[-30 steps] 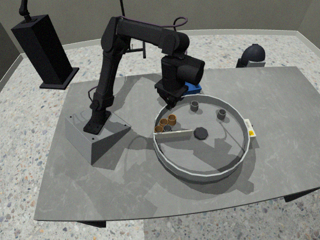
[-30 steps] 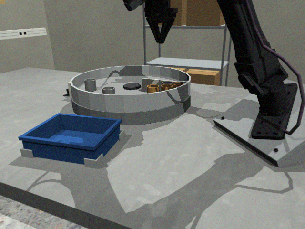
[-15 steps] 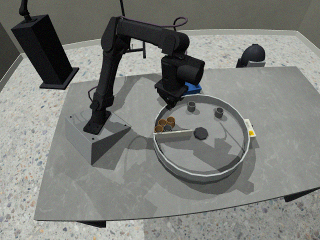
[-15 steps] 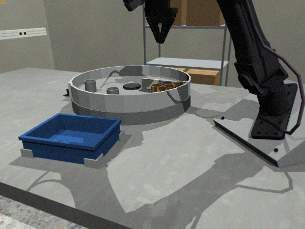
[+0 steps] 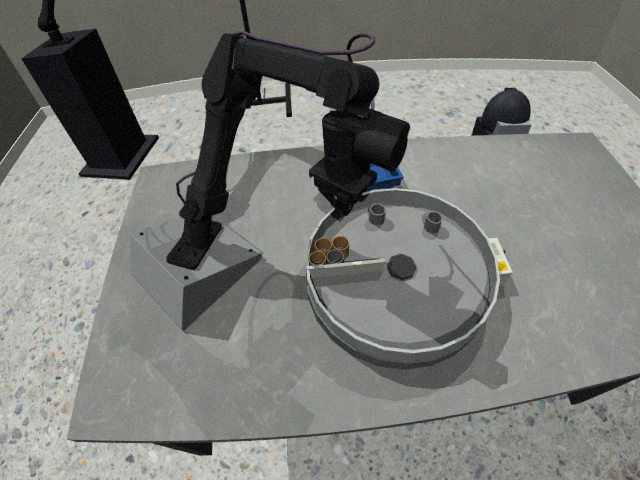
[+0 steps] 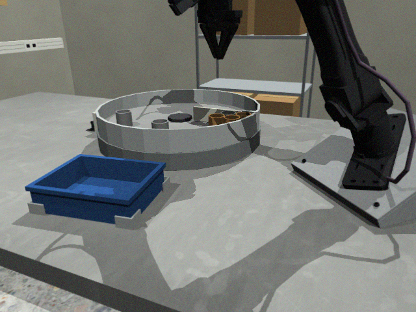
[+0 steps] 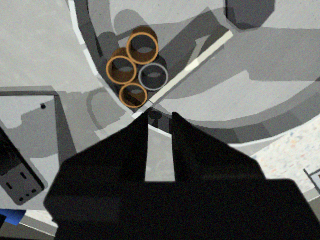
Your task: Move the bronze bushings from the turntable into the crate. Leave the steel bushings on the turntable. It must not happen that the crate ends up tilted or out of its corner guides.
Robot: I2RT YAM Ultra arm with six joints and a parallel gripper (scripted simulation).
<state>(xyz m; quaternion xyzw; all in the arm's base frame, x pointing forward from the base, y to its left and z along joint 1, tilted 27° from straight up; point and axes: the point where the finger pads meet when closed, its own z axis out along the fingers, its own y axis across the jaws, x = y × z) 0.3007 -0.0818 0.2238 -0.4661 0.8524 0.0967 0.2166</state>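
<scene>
Three bronze bushings [image 5: 340, 250] [image 6: 216, 120] [image 7: 141, 31] stand upright on the turntable [image 5: 413, 348] [image 6: 161, 141], clustered by its wall and the pale divider [image 5: 351, 268] [image 6: 200, 114] [image 7: 195, 65]. A steel bushing [image 5: 334, 258] [image 7: 153, 88] stands among them, against the divider. Two other steel bushings, one [image 5: 377, 217] [image 6: 123, 118] and another [image 5: 433, 224] [image 6: 160, 125], stand apart. My gripper [image 5: 339, 213] [image 6: 218, 58] [image 7: 159, 120] is narrowly open and empty, high above the turntable's edge near the cluster. The blue crate [image 6: 84, 203] [image 5: 385, 177] is empty in the exterior view; the arm partly hides it in the top view.
A dark hub [image 5: 402, 266] [image 6: 179, 117] [image 7: 250, 11] sits at the turntable's centre. The turntable's raised wall runs all round it. Grey corner brackets [image 6: 128, 220] hold the crate. The arm's wedge base [image 5: 155, 268] stands on the table beside the turntable.
</scene>
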